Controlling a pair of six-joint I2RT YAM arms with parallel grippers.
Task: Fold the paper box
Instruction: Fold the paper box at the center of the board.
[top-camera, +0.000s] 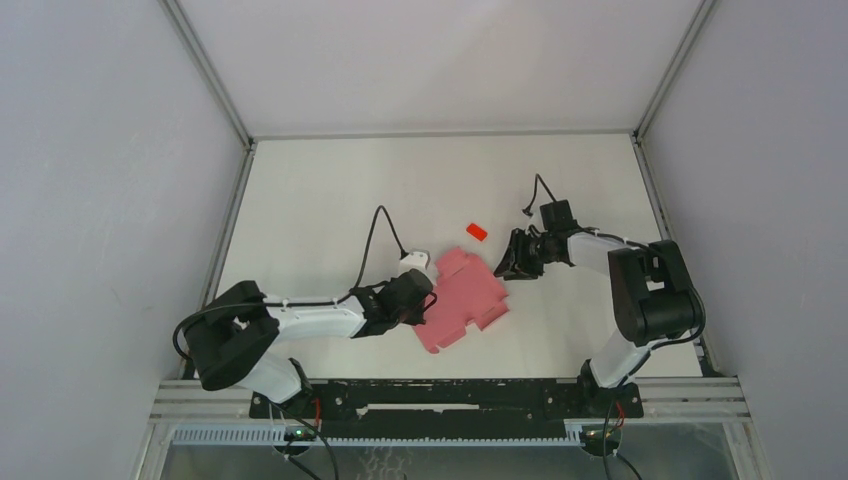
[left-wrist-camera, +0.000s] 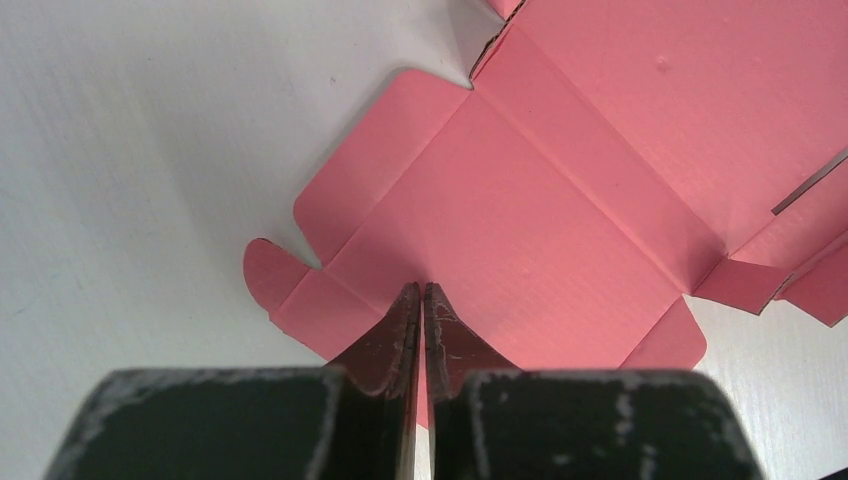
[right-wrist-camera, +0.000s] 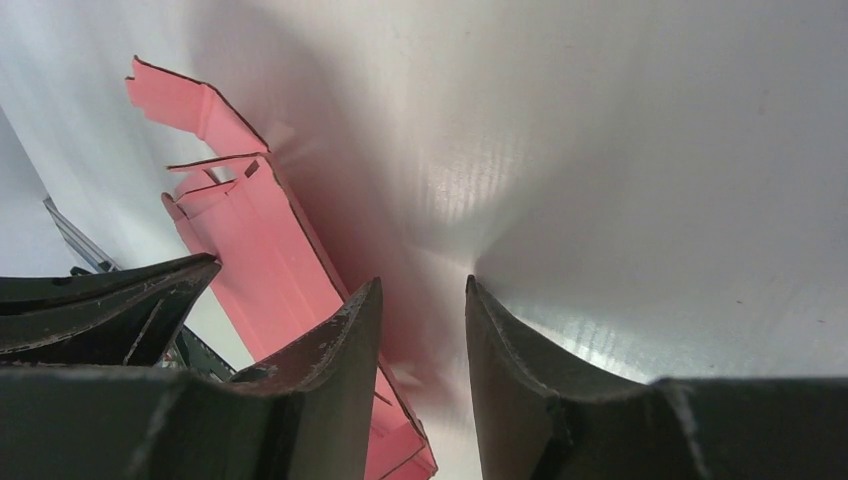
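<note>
On the white table (top-camera: 330, 200), between grey walls, the pink paper box (top-camera: 462, 298) lies unfolded between the two arms, with a small red block (top-camera: 476, 231) near its far side. The left gripper (left-wrist-camera: 421, 292) is closed tight, its tips over a box panel. The right gripper (right-wrist-camera: 422, 288) has its jaws apart with nothing between them, just beside the box's right edge.

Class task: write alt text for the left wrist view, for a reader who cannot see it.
The left gripper, shut, points at the near edge of the unfolded, creased pink paper box, flaps spread, on a white table.
</note>
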